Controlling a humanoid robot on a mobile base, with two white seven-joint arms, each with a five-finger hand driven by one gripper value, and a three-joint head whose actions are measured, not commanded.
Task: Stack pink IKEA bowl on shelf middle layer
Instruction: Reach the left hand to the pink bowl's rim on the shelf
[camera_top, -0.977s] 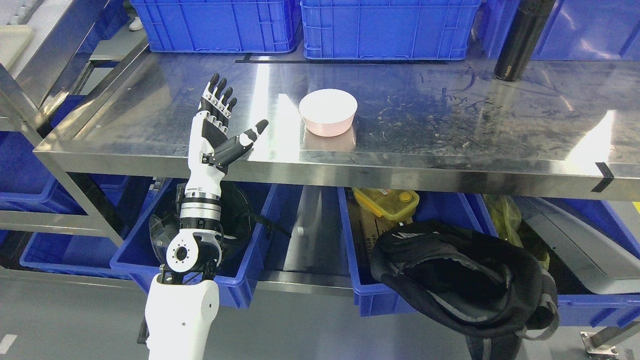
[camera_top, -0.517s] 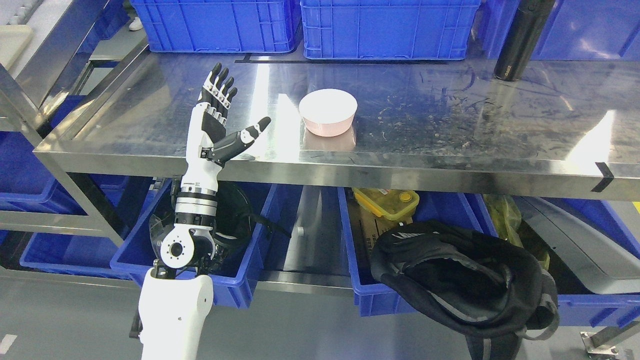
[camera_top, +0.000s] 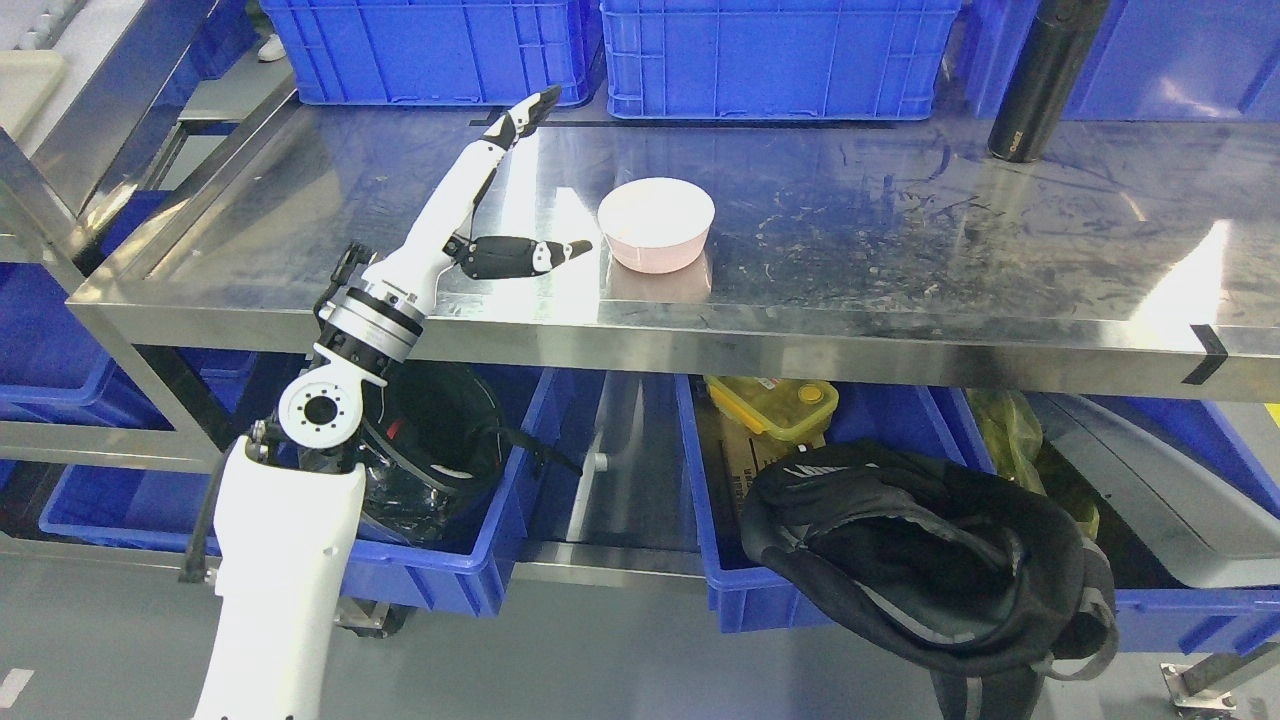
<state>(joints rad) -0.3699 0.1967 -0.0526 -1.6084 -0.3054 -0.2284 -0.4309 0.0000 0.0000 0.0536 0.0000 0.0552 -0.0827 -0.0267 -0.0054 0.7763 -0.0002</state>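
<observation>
- Pink bowl (camera_top: 656, 224) — upright on the steel shelf (camera_top: 900, 230), roughly mid-depth and left of the shelf's centre; white inside, pink wall; a faint reflection shows on the metal just in front of it. Nothing touches it.
- Left hand (camera_top: 500, 200) — over the shelf, left of the bowl; fingers stretched straight toward the back, thumb (camera_top: 535, 256) held out sideways with its tip near the bowl's left side but apart from it. Spread, holding nothing.
- Left arm (camera_top: 290, 520) — white, rising from the lower left toward the bowl.
- Black bottle (camera_top: 1040, 80) — standing far right of the bowl, at the rear of the shelf.
- Blue crates (camera_top: 780, 60) — in a row behind the bowl.
- Black backpack (camera_top: 930, 560) — below and right of the bowl, in front of the lower bins.
- Yellow lidded box (camera_top: 772, 405) — in a lower bin, beneath the bowl's right side.
</observation>
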